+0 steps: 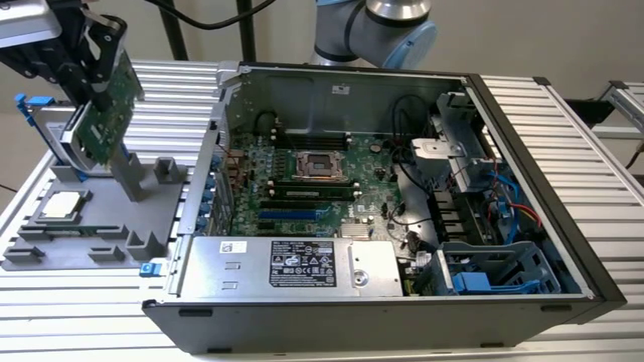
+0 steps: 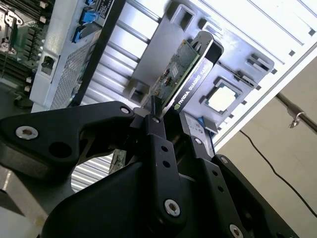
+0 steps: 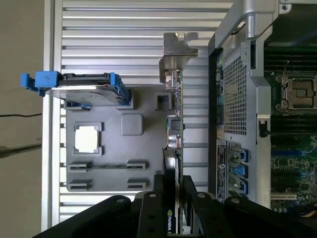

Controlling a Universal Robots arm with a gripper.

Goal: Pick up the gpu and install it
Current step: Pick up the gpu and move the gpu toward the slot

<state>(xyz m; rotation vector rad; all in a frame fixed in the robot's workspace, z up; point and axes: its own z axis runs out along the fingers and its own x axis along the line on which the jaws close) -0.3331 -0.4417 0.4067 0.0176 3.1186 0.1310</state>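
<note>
Over the grey holder tray [image 1: 60, 253], at the exterior view's left, grasps the gpu [image 1: 101, 124] [image 2: 181, 74] with the gripper [image 1: 99, 87] [image 2: 168, 116], black fingers [image 2: 156, 144] clenched on both faces of the green card. Holds it tilted, silver bracket [image 3: 176, 49] at the end away from the fingers. Leaves a blue-clipped hard drive [image 3: 84, 90] and a square chip [image 3: 88, 139] seated on the tray, just beside the open computer case [image 1: 508, 102].

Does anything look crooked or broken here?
Nothing looks broken or spilled. The gpu leans at a slant, gripped in the fingers over the grey tray, outside the computer case.
</note>
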